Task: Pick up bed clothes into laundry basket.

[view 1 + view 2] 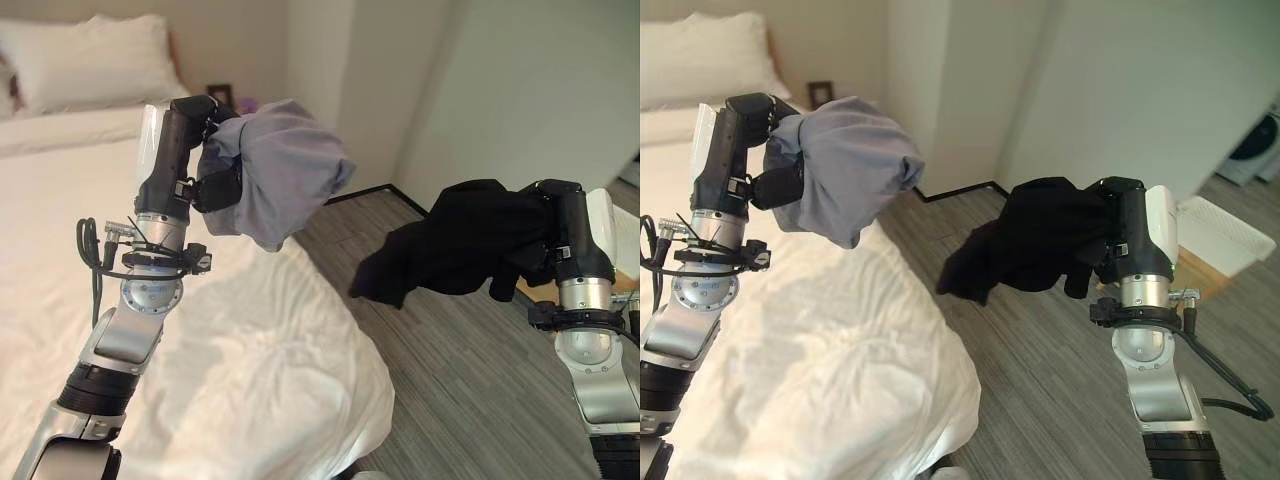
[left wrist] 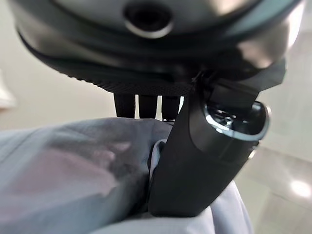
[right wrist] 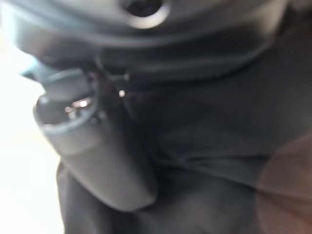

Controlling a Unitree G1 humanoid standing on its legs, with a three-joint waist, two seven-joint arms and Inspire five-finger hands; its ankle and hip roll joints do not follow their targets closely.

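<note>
I've got my left hand [image 1: 200,150] fingers curled into the soft grey garment [image 1: 285,170] above the bed [image 1: 230,370], right hand [image 1: 1125,240] clenched on the limp black garment [image 1: 1025,250] over the floor [image 1: 1040,380]; both light, floppy, best held by bunched folds.

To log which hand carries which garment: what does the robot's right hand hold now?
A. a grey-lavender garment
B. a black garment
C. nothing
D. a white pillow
B: the right hand is closed on the black garment, which hangs above the floor.
</note>
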